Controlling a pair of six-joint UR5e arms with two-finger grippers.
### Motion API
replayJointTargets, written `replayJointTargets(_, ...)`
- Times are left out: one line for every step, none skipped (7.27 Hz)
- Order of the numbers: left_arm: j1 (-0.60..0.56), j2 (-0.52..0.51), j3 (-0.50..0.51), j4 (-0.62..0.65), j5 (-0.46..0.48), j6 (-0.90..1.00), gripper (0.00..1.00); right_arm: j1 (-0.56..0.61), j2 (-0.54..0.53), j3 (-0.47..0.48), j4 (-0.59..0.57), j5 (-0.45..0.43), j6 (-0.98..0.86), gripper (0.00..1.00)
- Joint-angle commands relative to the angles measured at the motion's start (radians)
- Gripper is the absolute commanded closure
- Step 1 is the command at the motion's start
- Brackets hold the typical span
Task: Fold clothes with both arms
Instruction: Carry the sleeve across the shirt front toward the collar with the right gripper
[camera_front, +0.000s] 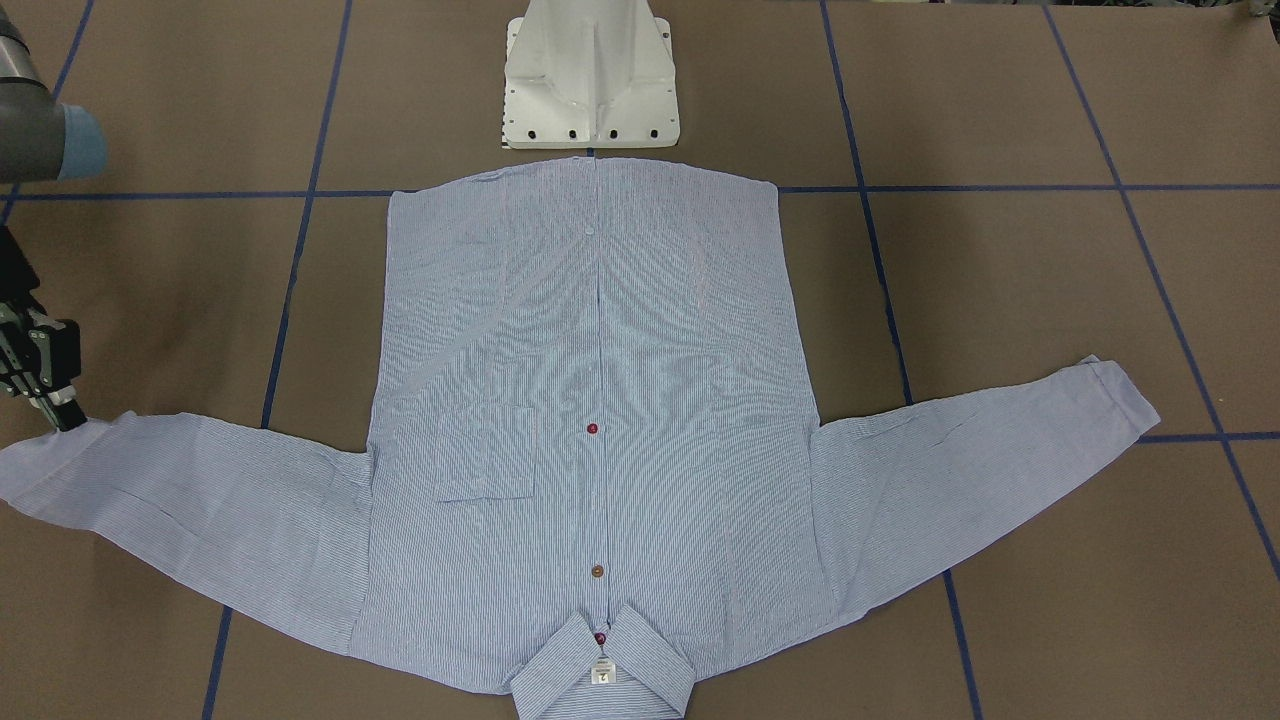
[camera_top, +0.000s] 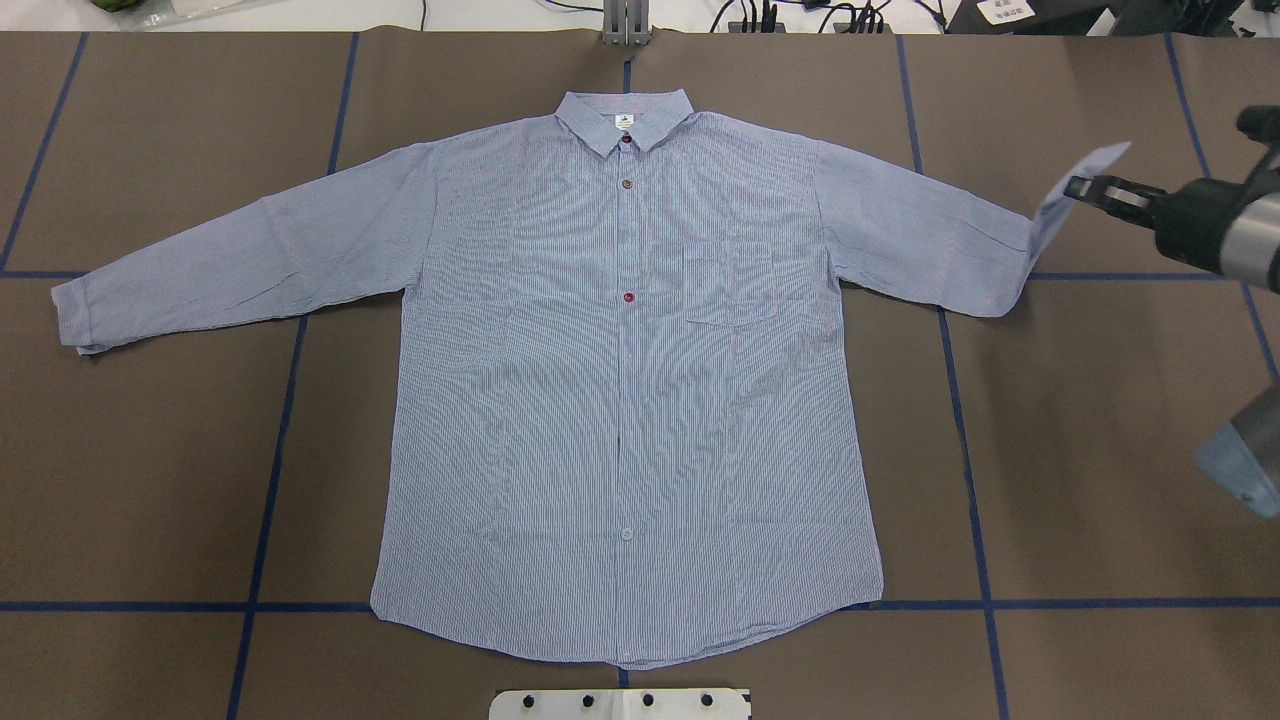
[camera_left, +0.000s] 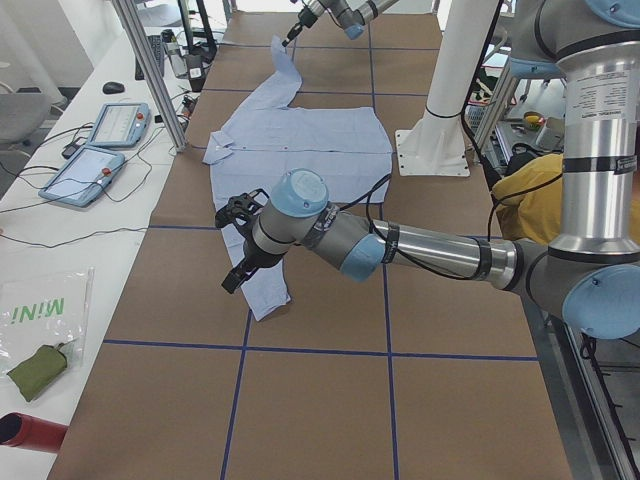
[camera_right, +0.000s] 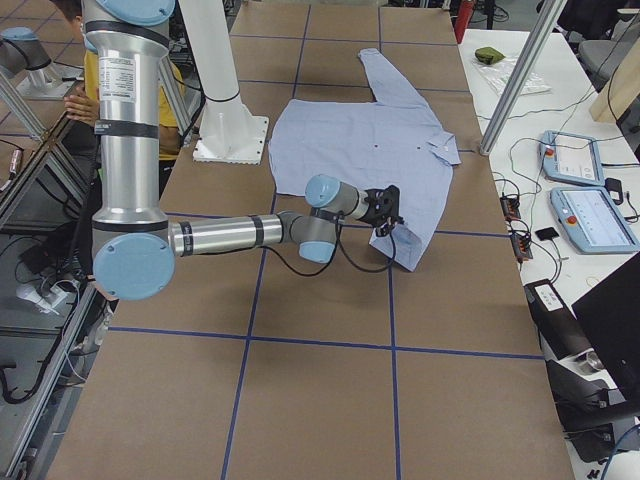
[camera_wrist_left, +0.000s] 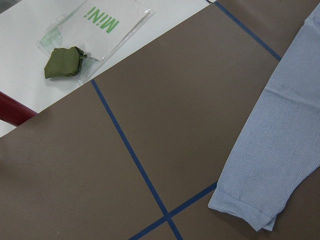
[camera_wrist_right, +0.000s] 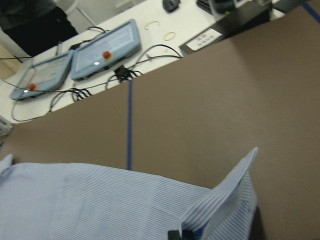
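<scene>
The shirt (camera_top: 620, 400) lies flat and front up in the middle of the table (camera_top: 1100, 450). It is buttoned, with its collar (camera_top: 625, 120) at the far edge from the robot and its hem (camera_top: 620, 650) just short of the white pedestal (camera_top: 620, 703). The pocket (camera_top: 730, 285) sits on the robot's right half of the chest. Both sleeves are spread wide.

On my overhead feed the left sleeve (camera_top: 240, 260) rests flat all the way to its cuff (camera_top: 80, 315). The right sleeve (camera_top: 920, 235) lies flat for most of its length, then its end (camera_top: 1095, 160) rises off the table and stands up in the air.

The right gripper (camera_top: 1085, 188) has that raised end pinched between its fingers. In the right wrist feed the cloth curls upward from the fingertips (camera_wrist_right: 181, 234) at the bottom edge.

The left gripper (camera_left: 235, 275) shows only in the side view from the robot's left, where it hangs over the left cuff. From there I cannot tell whether its fingers are spread or pressed together. Its wrist camera looks down on that cuff and the bare brown table beside it.

Blue tape lines (camera_top: 283, 420) cross the table in a grid. On the white bench past the far edge, toward the left, lie a green pouch (camera_wrist_left: 62, 62) and a clear bag (camera_wrist_left: 105, 25). Two pendants (camera_wrist_right: 100, 50) sit on the bench along the far side.
</scene>
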Motion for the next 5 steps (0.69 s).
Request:
replayJointTargets(0.000,0.000,0.000,0.000,0.000,0.000,0.00,-0.150,0.236,-0.039,-0.007,-0.135,-0.001,1.00)
replayJointTargets(0.000,0.000,0.002,0.000,0.000,0.000,0.00,-0.232,0.366,-0.109,-0.060,-0.211,-0.001,1.00)
replayJointTargets(0.000,0.000,0.002,0.000,0.000,0.000,0.00,-0.287,0.486,-0.154,-0.149,-0.274,-0.012,1.00)
replayJointTargets(0.000,0.000,0.005,0.000,0.000,-0.002,0.00,-0.315,0.564,-0.162,-0.289,-0.307,-0.042,1.00)
replayJointTargets(0.000,0.000,0.011,0.000,0.000,0.000,0.00,-0.346,0.635,-0.163,-0.486,-0.309,-0.053,1.00)
